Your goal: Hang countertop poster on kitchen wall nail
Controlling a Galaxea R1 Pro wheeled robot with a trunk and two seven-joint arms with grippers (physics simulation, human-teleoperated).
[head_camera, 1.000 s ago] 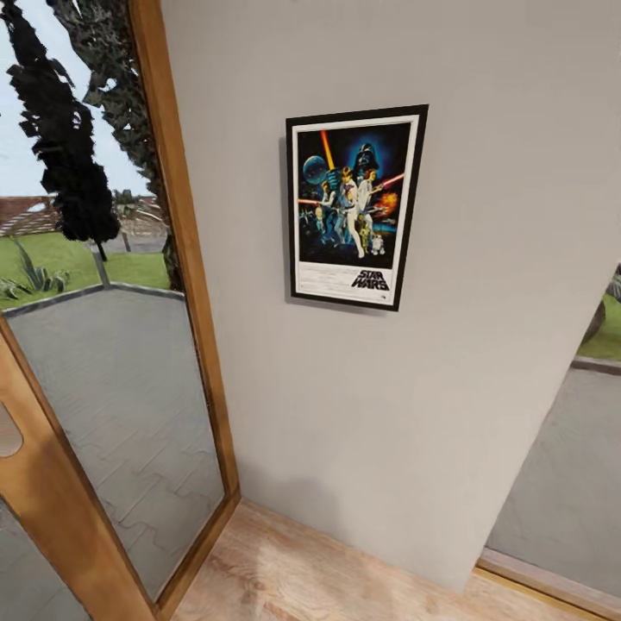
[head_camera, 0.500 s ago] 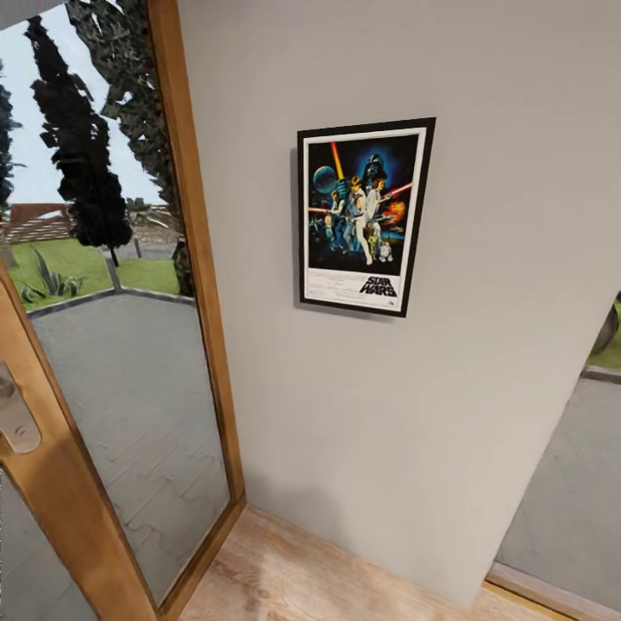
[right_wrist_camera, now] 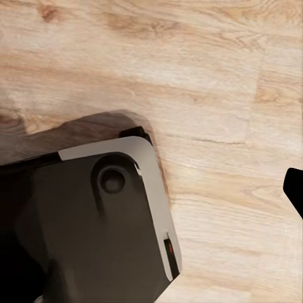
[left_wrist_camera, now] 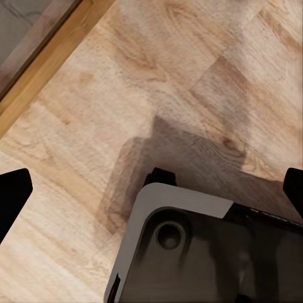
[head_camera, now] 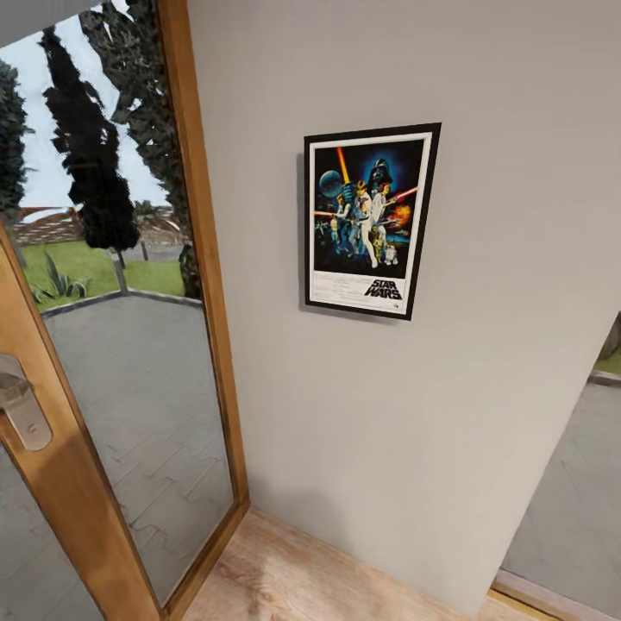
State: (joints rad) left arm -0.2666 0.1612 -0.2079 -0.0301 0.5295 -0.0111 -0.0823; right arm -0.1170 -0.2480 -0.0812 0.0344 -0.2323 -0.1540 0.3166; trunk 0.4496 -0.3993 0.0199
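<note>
The Star Wars poster (head_camera: 371, 221) hangs upright and flat against the plain light-grey wall (head_camera: 483, 362) in the head view, with nothing holding it. Whatever nail it hangs from is hidden behind it. The kitchen countertop is out of view. In the left wrist view my left gripper (left_wrist_camera: 151, 192) is open, its dark fingertips (left_wrist_camera: 14, 192) far apart over the wooden floor and the robot's base (left_wrist_camera: 202, 252). In the right wrist view my right gripper (right_wrist_camera: 151, 189) also points down at the floor. One fingertip (right_wrist_camera: 294, 188) sits at the picture's edge, and nothing is between the fingers.
A wood-framed glass door (head_camera: 52, 483) with a metal handle (head_camera: 21, 414) stands ajar at the left, beside a tall window frame (head_camera: 203, 285). Another glazed opening (head_camera: 569, 500) lies right of the wall. Light wooden floor (head_camera: 285, 578) runs along the wall's foot.
The head view has shifted, so the poster sits a little further right and lower in the picture and the door handle has come into sight. The poster stays on the wall.
</note>
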